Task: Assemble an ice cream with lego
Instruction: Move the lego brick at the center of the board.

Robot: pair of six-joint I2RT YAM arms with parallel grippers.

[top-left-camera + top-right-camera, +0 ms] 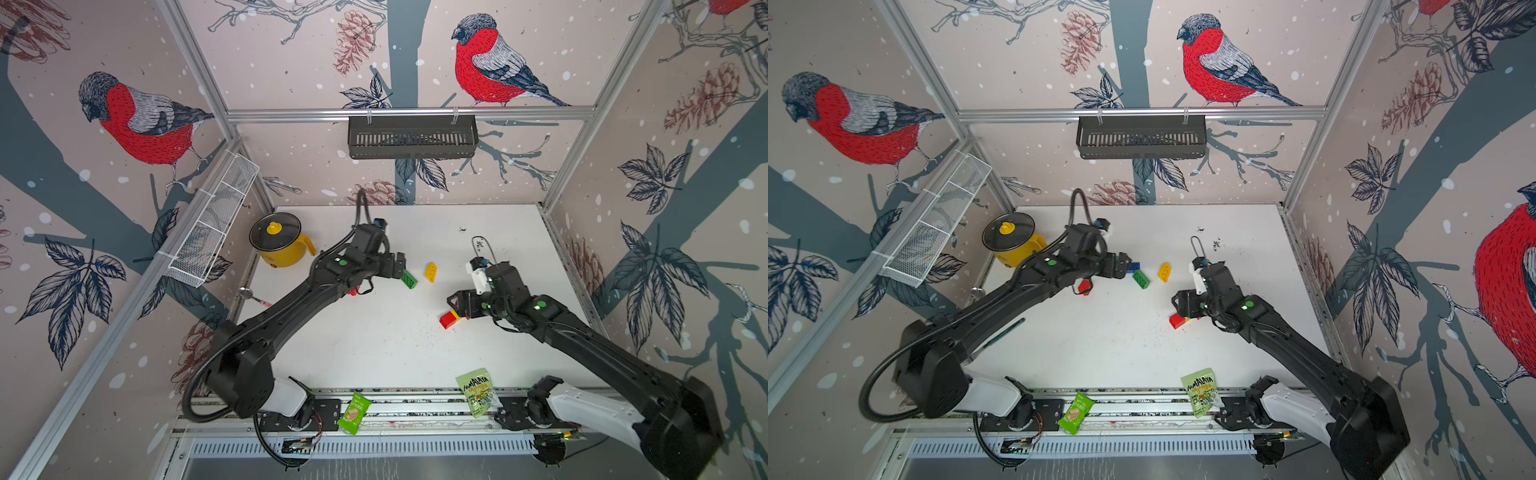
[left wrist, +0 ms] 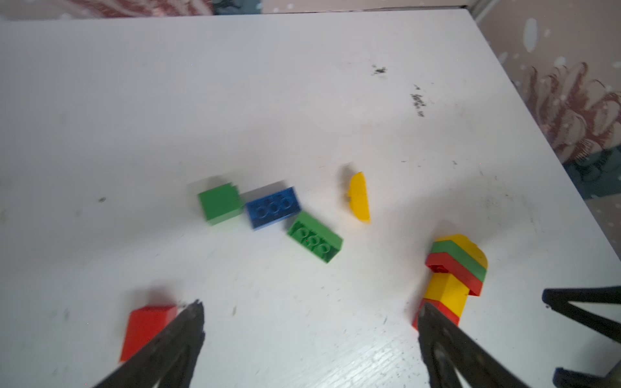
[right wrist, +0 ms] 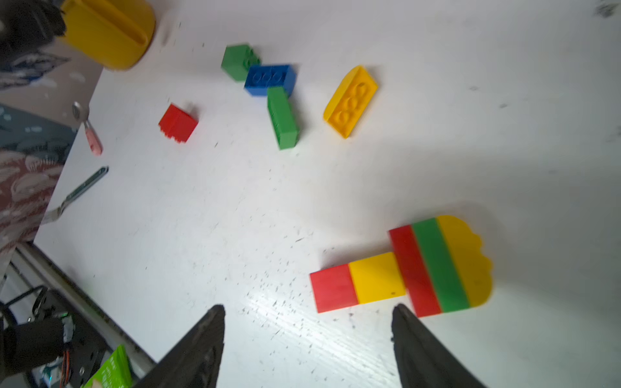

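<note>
Loose: two green bricks (image 3: 239,62) (image 3: 283,117), one blue brick (image 3: 270,79), one red brick (image 3: 178,122), one yellow half-round brick (image 3: 351,100). One assembled stack (image 3: 403,265). Left gripper (image 2: 311,304), right gripper (image 3: 309,306): jaws wide, empty.

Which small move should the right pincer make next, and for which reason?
Probably lower the right pincer and close it on the lego ice cream lying flat: the pincer is open, empty, near its red-yellow stem, and the yellow half-round brick lies loose.
</note>
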